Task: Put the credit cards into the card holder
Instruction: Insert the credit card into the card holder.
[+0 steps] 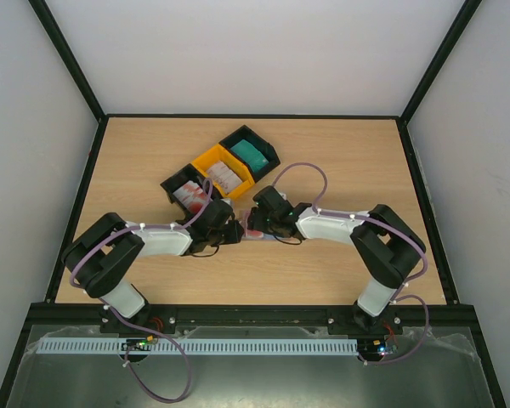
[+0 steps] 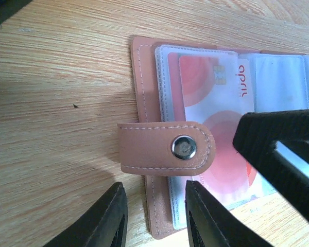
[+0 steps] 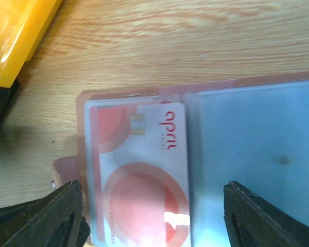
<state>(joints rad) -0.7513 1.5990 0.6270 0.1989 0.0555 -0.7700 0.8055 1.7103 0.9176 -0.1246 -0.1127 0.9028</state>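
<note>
The right gripper (image 3: 153,206) is spread wide above the open card holder (image 2: 144,77), lying mid-table. The left gripper (image 2: 154,216) is set astride its tab-side edge; whether it is gripping cannot be told. One red-and-white credit card (image 3: 139,170) is pocketed. Other credit cards (image 1: 253,155) are left in the trays (image 1: 211,155) at eleven o'clock.

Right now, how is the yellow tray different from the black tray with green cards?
The yellow tray holds whitish cards; the black tray holds teal cards. The yellow tray sits mid-row; the black tray ends the row, farther away. Both are small open bins.
</note>
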